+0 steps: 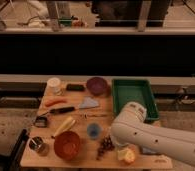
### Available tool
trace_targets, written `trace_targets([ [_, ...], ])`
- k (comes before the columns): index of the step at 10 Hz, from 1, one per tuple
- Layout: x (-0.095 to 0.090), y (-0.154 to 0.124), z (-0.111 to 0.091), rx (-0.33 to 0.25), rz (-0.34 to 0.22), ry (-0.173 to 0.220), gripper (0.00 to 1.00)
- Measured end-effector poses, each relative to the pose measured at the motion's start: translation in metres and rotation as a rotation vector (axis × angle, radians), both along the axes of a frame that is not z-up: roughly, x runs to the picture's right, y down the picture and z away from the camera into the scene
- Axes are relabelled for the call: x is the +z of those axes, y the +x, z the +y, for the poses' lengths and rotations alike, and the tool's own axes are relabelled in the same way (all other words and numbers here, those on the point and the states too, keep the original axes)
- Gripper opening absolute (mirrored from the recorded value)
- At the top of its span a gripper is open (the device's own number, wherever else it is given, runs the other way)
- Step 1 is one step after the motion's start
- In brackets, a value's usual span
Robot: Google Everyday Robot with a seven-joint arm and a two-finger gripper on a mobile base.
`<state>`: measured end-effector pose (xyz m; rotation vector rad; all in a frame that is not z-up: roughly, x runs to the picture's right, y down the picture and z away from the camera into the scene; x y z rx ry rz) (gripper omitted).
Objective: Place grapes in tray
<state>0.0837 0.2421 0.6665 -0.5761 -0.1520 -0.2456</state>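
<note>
In the camera view the grapes (106,146) lie on the surface (41,159) near its front edge, between the orange bowl (67,145) and the bulky white arm (151,136), their right side tight against or partly tucked under the arm. The green tray (132,93) sits at the far right corner, its near edge cut off by the arm. The pincer is hidden somewhere behind that arm over the front right corner, so I cannot tell whether it is released or clenched.
</note>
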Motion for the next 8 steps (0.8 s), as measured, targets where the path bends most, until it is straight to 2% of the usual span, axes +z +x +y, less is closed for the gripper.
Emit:
trace_targets([
  [2, 0.02, -0.009, -0.01, 0.021, -0.011, 0.013, 0.8],
  [5, 0.043, -0.008, -0.018, 0.085, 0.026, 0.03, 0.8],
  [8, 0.057, -0.007, -0.003, 0.142, 0.057, 0.019, 0.8],
])
